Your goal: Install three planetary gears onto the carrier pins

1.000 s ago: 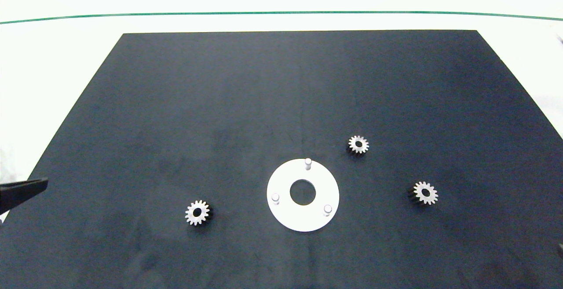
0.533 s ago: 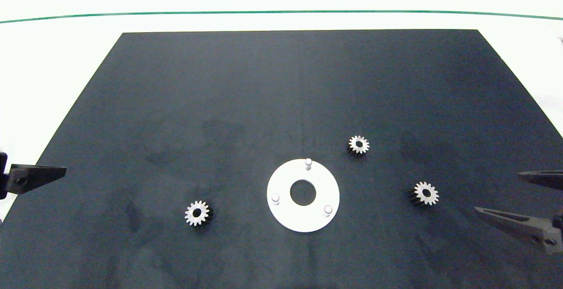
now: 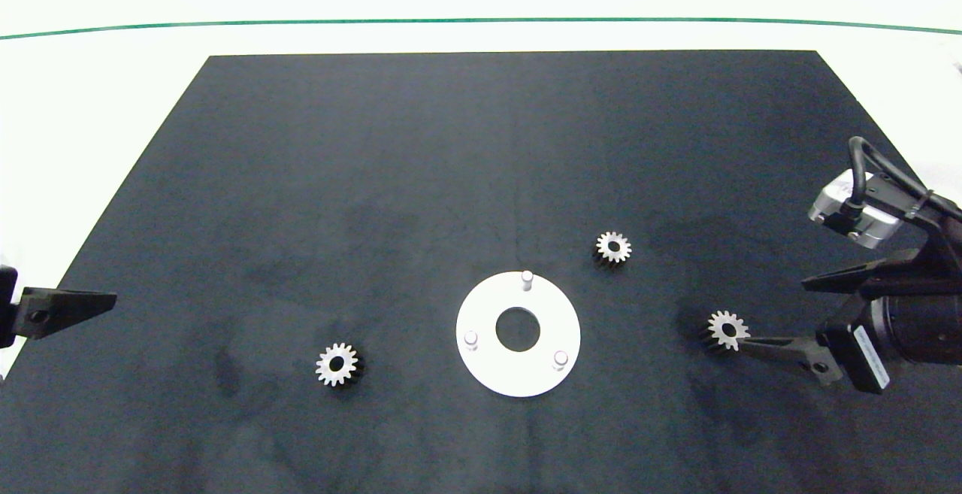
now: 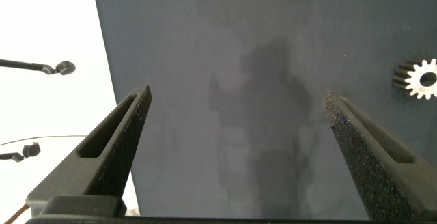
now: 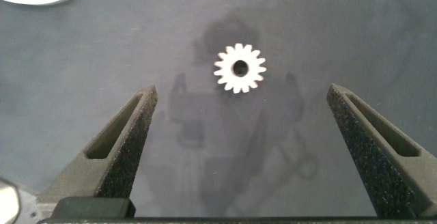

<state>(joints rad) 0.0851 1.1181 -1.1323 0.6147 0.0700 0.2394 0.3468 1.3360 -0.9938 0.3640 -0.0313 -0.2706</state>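
Observation:
Three small toothed planetary gears lie flat on the mat: one at the left front (image 3: 337, 365), one behind the disc to the right (image 3: 614, 247), one at the right (image 3: 727, 328). The white disc (image 3: 488, 306) carries three upright carrier pins (image 3: 527, 277) (image 3: 470, 337) (image 3: 560, 359), all bare. My right gripper (image 3: 775, 313) is open just right of the right gear, its fingertips still well above the gear. The right wrist view shows that gear (image 5: 240, 67) ahead of the open gripper (image 5: 240, 94). My left gripper (image 4: 237, 98) hangs open at the mat's left edge, one finger (image 3: 75, 304) showing, the left gear (image 4: 418, 78) well off to its side.
A black mat (image 3: 481, 163) covers most of the white table (image 3: 113, 88), and a green line (image 3: 481, 21) runs along the far side. Thin dark cables (image 4: 58, 67) lie on the white surface beyond the mat's left edge.
My right arm has come in from the right edge and is still coming down toward the right gear, fingers open. The left gripper edged in from the left earlier and has barely moved since.

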